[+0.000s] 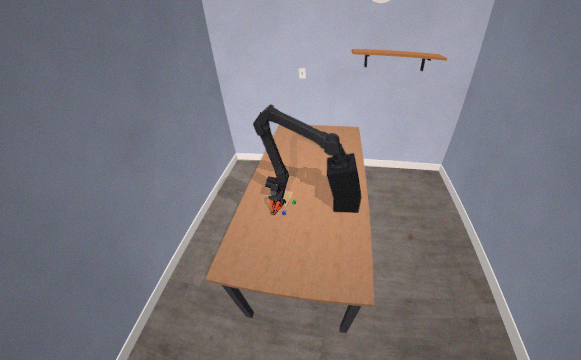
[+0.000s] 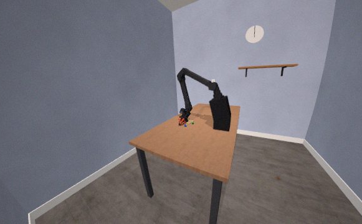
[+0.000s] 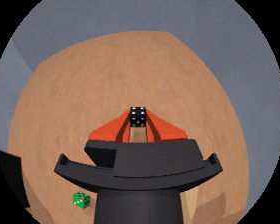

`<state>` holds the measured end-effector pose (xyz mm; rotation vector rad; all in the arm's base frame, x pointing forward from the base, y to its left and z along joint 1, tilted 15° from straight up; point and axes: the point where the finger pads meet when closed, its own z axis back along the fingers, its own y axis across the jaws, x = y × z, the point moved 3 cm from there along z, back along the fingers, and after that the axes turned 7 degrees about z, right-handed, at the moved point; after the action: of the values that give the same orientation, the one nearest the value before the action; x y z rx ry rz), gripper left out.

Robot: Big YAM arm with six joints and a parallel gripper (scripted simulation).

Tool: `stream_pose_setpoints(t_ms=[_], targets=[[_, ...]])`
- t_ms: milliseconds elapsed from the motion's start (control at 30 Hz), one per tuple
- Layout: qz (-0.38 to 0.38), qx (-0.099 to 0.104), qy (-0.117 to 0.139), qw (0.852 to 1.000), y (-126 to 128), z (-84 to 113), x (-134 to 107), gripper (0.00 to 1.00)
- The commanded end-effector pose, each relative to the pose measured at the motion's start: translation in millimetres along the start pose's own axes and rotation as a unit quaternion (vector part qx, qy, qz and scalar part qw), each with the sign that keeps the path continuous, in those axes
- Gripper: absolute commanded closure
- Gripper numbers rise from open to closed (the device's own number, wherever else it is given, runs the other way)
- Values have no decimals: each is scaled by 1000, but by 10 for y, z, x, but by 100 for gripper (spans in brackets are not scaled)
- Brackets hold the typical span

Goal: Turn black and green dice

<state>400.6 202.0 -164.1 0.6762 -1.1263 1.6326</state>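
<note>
The black die (image 3: 138,117) is pinched between the orange fingertips of the gripper (image 1: 276,207) (image 2: 181,121) (image 3: 138,113), close to the mat (image 1: 288,198) (image 2: 190,122) (image 3: 190,204). The blue die (image 1: 284,213) (image 2: 185,126) sits near the mat, and the green die (image 1: 294,202) (image 2: 192,123) (image 3: 81,200) is just beside it. The mat lies on the wooden table (image 1: 310,250) (image 2: 181,143) (image 3: 91,80). Well apart from the mat, the black arm (image 1: 300,127) (image 2: 197,78) rises from a black block (image 1: 345,187) (image 2: 221,115). The number on top of the blue die is too small to tell.

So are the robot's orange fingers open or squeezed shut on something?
Shut on the black die: the wrist view shows it pinched between the tips of the fingers, one on each side.
</note>
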Motion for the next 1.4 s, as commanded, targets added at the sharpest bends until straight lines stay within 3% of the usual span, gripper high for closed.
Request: stream_pose_setpoints(t_ms=[0,1367], targets=[[8,-4,-4,1000,-73,-5,75,86],[3,-1,-3,1000,-7,-77,-68,86]])
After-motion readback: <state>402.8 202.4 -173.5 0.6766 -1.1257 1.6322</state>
